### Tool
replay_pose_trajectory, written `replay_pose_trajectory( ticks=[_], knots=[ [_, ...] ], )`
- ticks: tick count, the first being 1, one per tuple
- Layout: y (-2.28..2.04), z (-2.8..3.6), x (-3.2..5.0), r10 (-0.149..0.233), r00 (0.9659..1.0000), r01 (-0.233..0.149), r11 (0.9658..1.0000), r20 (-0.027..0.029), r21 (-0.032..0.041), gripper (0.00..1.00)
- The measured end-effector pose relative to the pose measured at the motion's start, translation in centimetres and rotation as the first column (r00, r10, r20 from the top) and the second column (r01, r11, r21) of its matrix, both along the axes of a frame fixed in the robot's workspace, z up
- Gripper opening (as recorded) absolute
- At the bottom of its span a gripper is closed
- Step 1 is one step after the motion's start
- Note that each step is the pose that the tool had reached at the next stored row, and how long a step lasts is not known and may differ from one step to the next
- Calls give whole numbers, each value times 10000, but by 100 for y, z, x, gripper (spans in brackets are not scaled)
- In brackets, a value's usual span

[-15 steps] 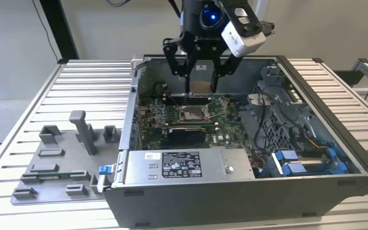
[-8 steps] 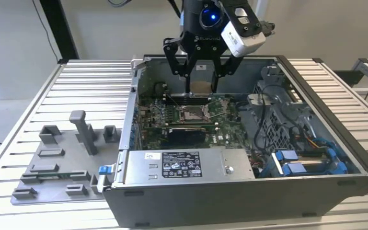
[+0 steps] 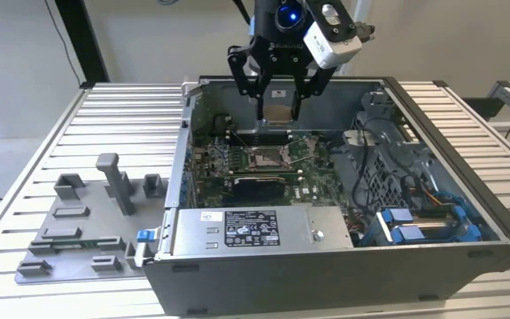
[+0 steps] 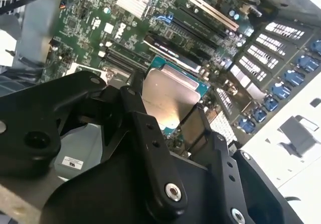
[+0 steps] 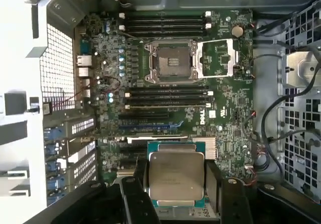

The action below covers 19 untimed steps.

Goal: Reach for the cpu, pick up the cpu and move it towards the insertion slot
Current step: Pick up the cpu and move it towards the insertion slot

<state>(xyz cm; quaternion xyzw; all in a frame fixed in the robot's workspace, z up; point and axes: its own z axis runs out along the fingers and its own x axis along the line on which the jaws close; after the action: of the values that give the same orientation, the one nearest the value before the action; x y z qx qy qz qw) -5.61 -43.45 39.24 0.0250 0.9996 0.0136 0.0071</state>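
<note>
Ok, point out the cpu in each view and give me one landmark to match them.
Exterior view: the cpu hangs between the gripper fingers above the open computer case.
First wrist view: the cpu is held between the black fingers, away from the socket.
Second wrist view: the cpu sits just past the fingers.
Shared landmark: the green motherboard.

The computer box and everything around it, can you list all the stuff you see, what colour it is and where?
cpu: one, silvery top, held between the gripper fingers above the motherboard.
insertion slot: one, shiny metal frame, open, on the motherboard.
motherboard: one, green, inside the computer case.
computer case: one, grey, open on top, on the table.
power supply: one, silver with a black label, at the case's near side.
fixture plate: one, grey, on the table at the exterior view's left.
table: one, silver slats.
gripper: one, black, over the case, shut on the cpu.
</note>
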Motion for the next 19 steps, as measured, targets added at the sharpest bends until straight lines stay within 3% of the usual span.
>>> replay_pose_trajectory(
  ticks=[1,3,19],
  knots=[
    [31,0,3,0,10000,0,10000,-1,-3,0],
    [167,-1,14,0,10000,0,10000,21,-7,0],
    [734,-4,67,0,9999,0,10000,139,-35,0]
  ],
)
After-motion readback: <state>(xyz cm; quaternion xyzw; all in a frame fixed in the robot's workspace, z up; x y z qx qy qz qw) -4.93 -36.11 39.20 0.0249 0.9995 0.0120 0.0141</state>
